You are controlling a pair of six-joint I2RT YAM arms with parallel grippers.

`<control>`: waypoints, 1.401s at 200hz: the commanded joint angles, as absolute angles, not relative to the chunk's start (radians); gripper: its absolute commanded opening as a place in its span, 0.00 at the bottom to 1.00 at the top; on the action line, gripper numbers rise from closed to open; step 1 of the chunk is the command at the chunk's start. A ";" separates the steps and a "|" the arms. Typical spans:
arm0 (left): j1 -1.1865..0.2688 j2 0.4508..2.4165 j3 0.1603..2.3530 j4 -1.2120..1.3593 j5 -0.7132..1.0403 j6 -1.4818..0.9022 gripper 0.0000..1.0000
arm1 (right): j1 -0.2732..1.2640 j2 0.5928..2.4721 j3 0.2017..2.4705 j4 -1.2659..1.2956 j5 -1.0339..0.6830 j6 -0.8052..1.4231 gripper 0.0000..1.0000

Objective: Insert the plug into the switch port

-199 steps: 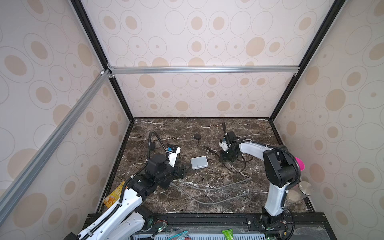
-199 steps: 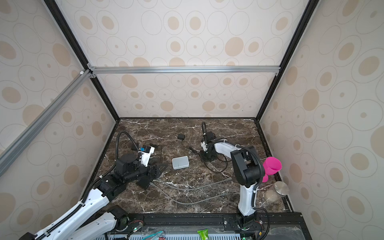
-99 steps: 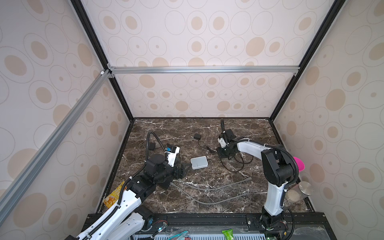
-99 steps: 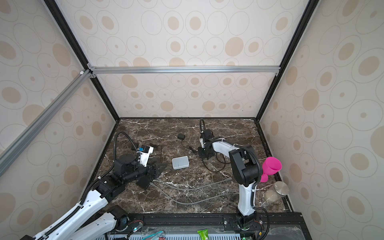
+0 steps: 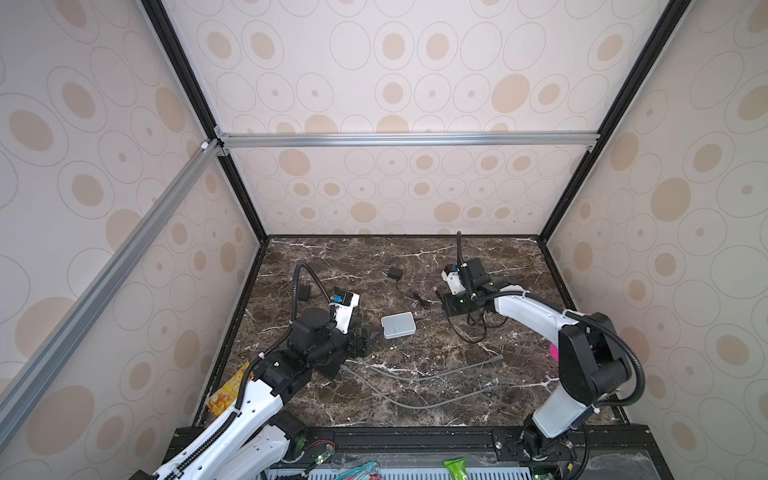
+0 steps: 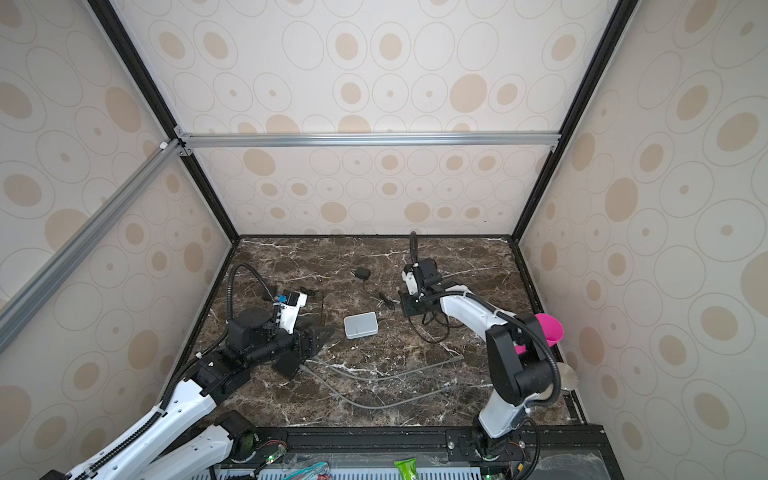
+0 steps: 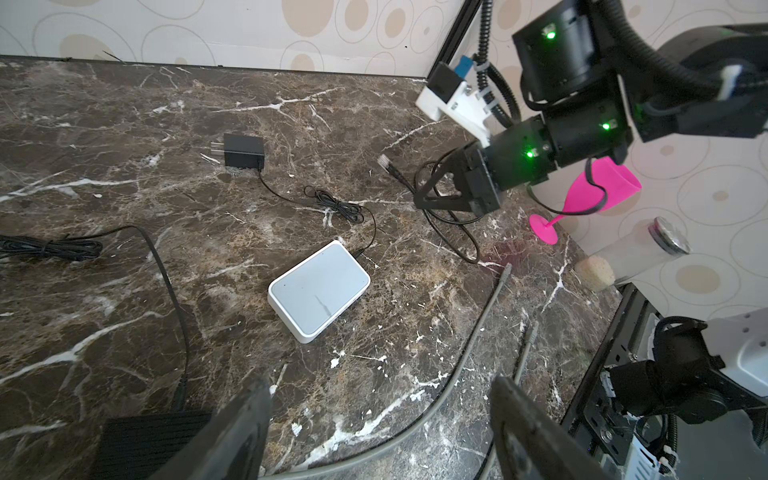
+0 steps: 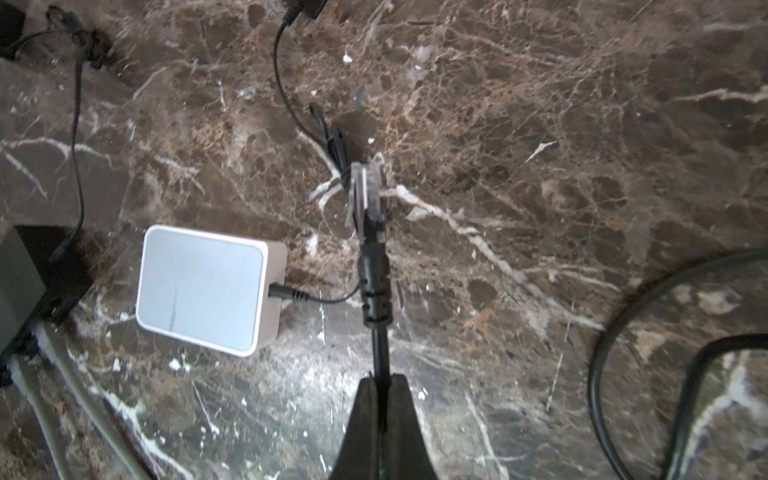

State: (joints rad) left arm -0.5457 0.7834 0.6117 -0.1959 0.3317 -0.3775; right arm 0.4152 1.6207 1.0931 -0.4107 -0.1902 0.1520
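The white switch (image 5: 398,325) (image 6: 360,325) lies flat mid-table, with a thin black power cord plugged into its side (image 8: 286,293). In the right wrist view it (image 8: 203,286) sits to one side of the clear plug (image 8: 365,191). My right gripper (image 8: 379,380) (image 5: 444,303) is shut on the black cable just behind that plug, which juts out in front of the fingers above the marble. The plug (image 7: 384,160) also shows in the left wrist view, apart from the switch (image 7: 320,286). My left gripper (image 7: 380,415) (image 5: 370,336) is open and empty, just left of the switch.
A black power adapter (image 5: 395,273) lies behind the switch. Two grey cables (image 5: 415,378) run across the front of the table. A black power brick (image 7: 153,436) sits by my left gripper. A pink goblet (image 6: 548,328) and a glass jar (image 7: 648,245) stand at the right edge.
My right gripper has closed on the black cable behind the plug and lifted it off the table. The left arm has hardly moved and stays open.
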 commanded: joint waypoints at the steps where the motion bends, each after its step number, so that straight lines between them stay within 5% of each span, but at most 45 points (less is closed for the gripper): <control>1: -0.538 0.810 0.615 -0.183 0.329 -0.379 0.82 | 0.422 1.524 1.013 -0.417 -0.225 0.074 0.00; 63: -0.539 0.865 0.595 -0.002 0.338 -0.498 0.84 | 0.462 1.288 0.851 -0.371 -0.251 0.009 0.00; 151: -0.540 1.280 0.408 0.969 0.526 -0.565 0.72 | 0.621 1.243 0.779 -0.326 -0.296 -0.037 0.00; 280: -0.541 1.428 0.346 1.226 0.634 -0.638 0.73 | 0.718 1.207 0.736 -0.243 -0.346 -0.109 0.00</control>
